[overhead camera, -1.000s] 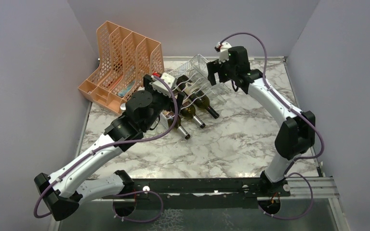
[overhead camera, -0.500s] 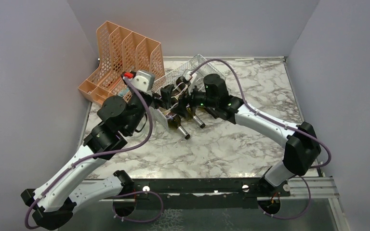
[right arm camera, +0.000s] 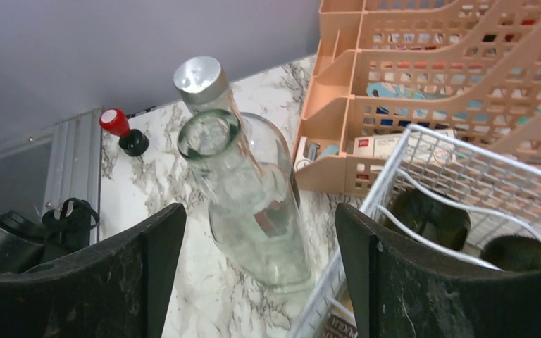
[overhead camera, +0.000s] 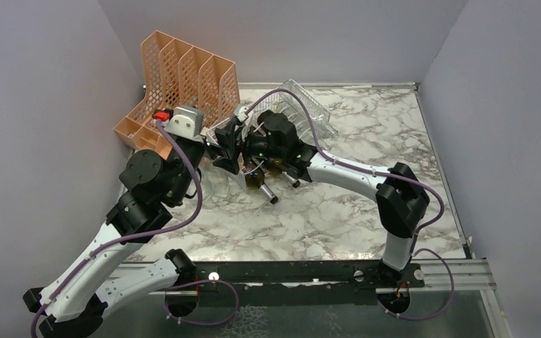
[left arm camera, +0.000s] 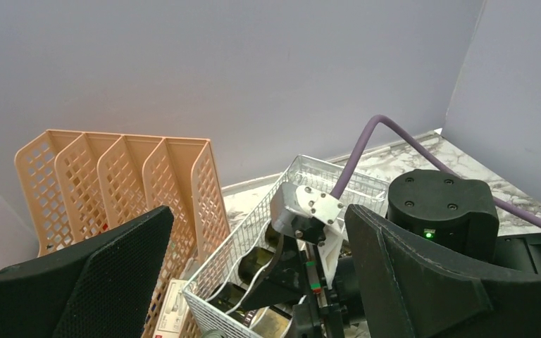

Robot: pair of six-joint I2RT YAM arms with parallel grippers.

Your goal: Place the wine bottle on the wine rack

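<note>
Glass wine bottle (right arm camera: 250, 190): rigid, slick, breakable (looks empty, so probably light). Grip mid-body; right gripper (right arm camera: 257, 225) spread astride it, left gripper (left arm camera: 259, 211) spread, idle. At its 3 o'clock, wine rack (right arm camera: 384, 172).

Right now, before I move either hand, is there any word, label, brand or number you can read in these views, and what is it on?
No text is readable in any view.
Print on the white carton in the orange perforated plastic file organizer: red and dark marks, too blurred to read.
On the clear glass bottle with a silver cap: no label visible.
On the dark green bottles in the white wire rack: no labels visible.
</note>
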